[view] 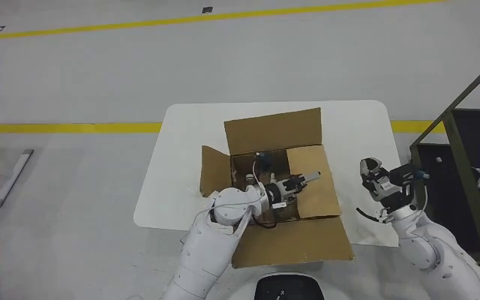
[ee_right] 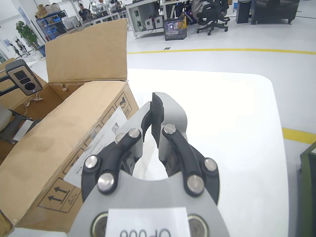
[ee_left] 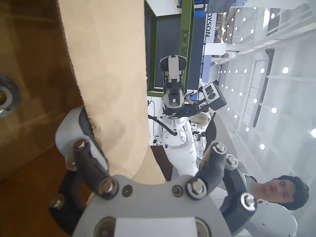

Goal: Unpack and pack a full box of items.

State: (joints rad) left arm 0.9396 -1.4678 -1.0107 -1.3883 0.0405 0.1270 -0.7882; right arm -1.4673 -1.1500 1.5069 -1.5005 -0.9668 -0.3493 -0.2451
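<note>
The cardboard box (view: 274, 131) is plain brown, paler tan on its flap faces and darker brown inside; its side carries a white label (ee_right: 103, 129) with black print, and black arrow marks (ee_right: 57, 193) near the lower edge; the table (view: 360, 127) is white; the floor (view: 90, 75) is pale grey, crossed by yellow lines (view: 225, 15); the metal frame (view: 444, 112) is olive green; the right gripper (ee_right: 152, 109) has a silver-grey plate, black links and black ribbed pads (ee_right: 159, 114); the left gripper (view: 309, 178) shows the same grey and black.
</note>
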